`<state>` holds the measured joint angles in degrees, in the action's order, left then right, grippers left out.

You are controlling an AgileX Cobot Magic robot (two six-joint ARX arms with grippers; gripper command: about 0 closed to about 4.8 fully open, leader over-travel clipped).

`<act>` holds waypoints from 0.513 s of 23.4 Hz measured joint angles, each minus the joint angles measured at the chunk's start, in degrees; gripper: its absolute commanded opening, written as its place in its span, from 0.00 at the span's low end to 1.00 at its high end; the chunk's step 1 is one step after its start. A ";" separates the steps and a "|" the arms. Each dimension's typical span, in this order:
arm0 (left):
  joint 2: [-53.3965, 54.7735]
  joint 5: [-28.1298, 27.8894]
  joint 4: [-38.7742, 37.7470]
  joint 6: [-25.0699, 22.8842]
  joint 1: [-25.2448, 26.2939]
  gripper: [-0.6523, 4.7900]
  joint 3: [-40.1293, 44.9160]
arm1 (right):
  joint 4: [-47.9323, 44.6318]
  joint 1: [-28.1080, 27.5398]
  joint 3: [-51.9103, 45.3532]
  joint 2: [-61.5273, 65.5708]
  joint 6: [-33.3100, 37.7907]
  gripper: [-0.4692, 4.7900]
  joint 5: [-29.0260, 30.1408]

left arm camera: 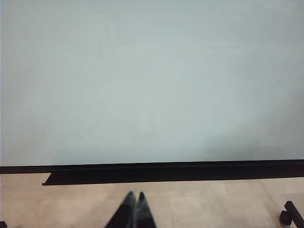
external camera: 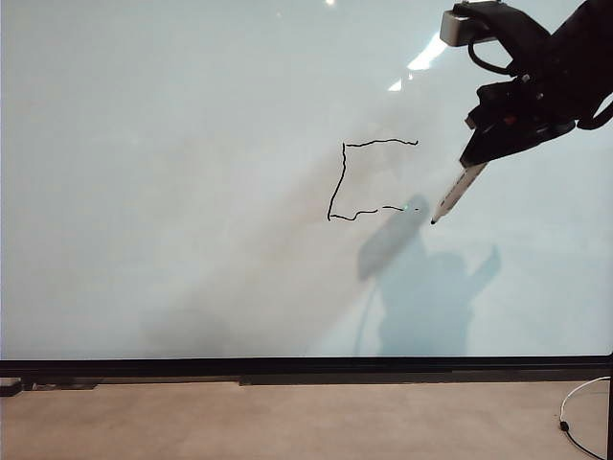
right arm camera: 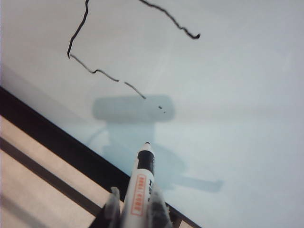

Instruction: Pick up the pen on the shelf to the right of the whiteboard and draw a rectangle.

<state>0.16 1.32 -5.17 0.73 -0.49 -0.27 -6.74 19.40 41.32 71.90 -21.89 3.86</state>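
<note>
My left gripper (left arm camera: 135, 202) low before whiteboard (external camera: 192, 192) bottom frame, fingers pressed together, empty. Mid-board: rectangle (external camera: 343, 182) unfinished, top, left and broken bottom sides drawn, right side missing. My right gripper (external camera: 484, 153) upper right, clamped on pen (external camera: 457, 192); tip angled down-left, just right of bottom line's end, contact unclear.

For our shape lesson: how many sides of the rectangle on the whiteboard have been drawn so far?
3. On the rectangle: top side, left side, and a broken bottom side. The right side is missing; the pen in the right gripper is beside that gap.
</note>
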 measured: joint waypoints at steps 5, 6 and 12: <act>0.00 0.00 0.00 0.00 -0.02 0.11 0.00 | -0.15 -0.02 1.79 1.20 -0.72 0.08 -0.02; 0.00 0.00 -0.02 0.00 -0.02 0.11 0.00 | -0.26 -0.02 2.10 1.49 -0.76 0.08 -0.02; 0.00 0.00 -0.02 0.00 0.00 0.11 0.00 | -0.26 -0.07 4.22 4.00 -1.77 0.08 0.24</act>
<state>0.16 1.32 -5.19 0.73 -0.49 -0.27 -7.01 19.33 45.54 75.90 -23.66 4.10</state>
